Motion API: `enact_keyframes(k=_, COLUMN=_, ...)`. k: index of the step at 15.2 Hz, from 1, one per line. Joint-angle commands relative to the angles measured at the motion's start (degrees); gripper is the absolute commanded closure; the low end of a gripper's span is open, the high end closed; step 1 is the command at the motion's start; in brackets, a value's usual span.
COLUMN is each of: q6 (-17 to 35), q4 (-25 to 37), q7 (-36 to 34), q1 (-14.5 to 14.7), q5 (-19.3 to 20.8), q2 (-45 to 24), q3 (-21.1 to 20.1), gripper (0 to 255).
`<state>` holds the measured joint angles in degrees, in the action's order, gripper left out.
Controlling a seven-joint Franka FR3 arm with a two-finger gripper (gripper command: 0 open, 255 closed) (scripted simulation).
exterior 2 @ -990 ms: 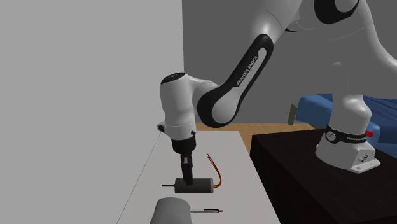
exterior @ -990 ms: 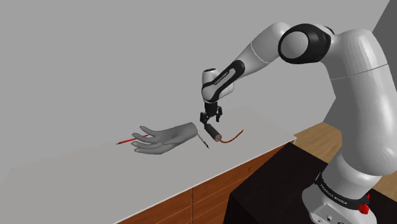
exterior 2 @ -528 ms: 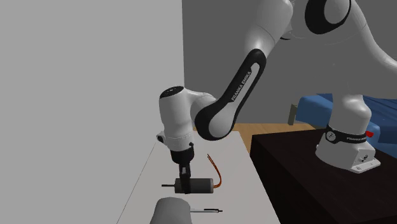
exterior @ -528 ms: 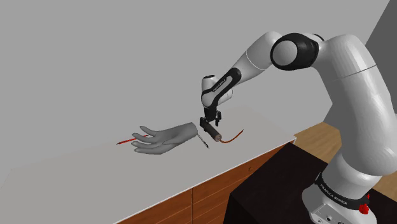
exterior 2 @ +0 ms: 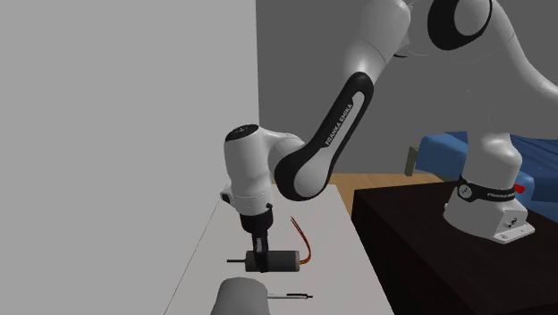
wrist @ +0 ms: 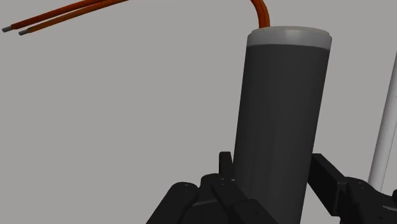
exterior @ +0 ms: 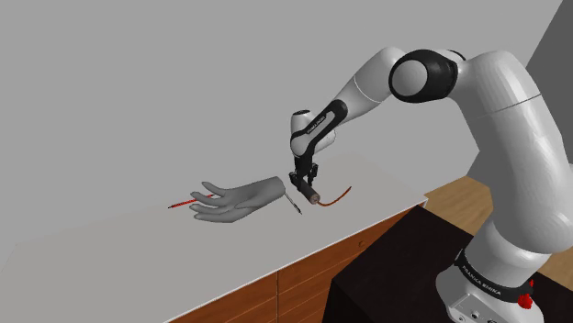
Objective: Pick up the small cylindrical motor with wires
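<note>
On the grey counter, the arm points straight down, its gripper clamped around the dark motor

Shoulder view looks down over the worktop; second exterior view faces the arm, nearer. All share the motor, wrist view closest.

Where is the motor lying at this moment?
In the shoulder view the motor lies on the counter near the middle, just right of the grey hand, clasped by the end effector; its orange wires trail to the right.
</note>
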<state>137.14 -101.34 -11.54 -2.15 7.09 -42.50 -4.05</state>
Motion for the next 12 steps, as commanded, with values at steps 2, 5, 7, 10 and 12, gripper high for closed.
enact_keyframes(k=2, q6=0.1, q4=0.0, q7=0.0, q1=0.0, q5=0.0, q2=-0.1, q3=0.0, gripper=255)
enact_keyframes(k=5, q6=-0.4, q4=-0.2, q7=0.1, q1=0.0, q5=-0.1, q2=0.6, q3=-0.1, gripper=255)
enact_keyframes(k=7, q6=-1.3, q4=-0.6, q7=0.2, q1=-0.1, q5=-0.2, q2=1.8, q3=-0.2, gripper=255)
enact_keyframes(k=10, q6=-2.7, q4=-1.0, q7=0.3, q1=-0.2, q5=-0.4, q2=3.7, q3=-0.4, gripper=255)
enact_keyframes(k=12, q6=-3.7, q4=-1.3, q7=0.4, q1=-0.3, q5=-0.5, q2=4.8, q3=-0.5, gripper=255)
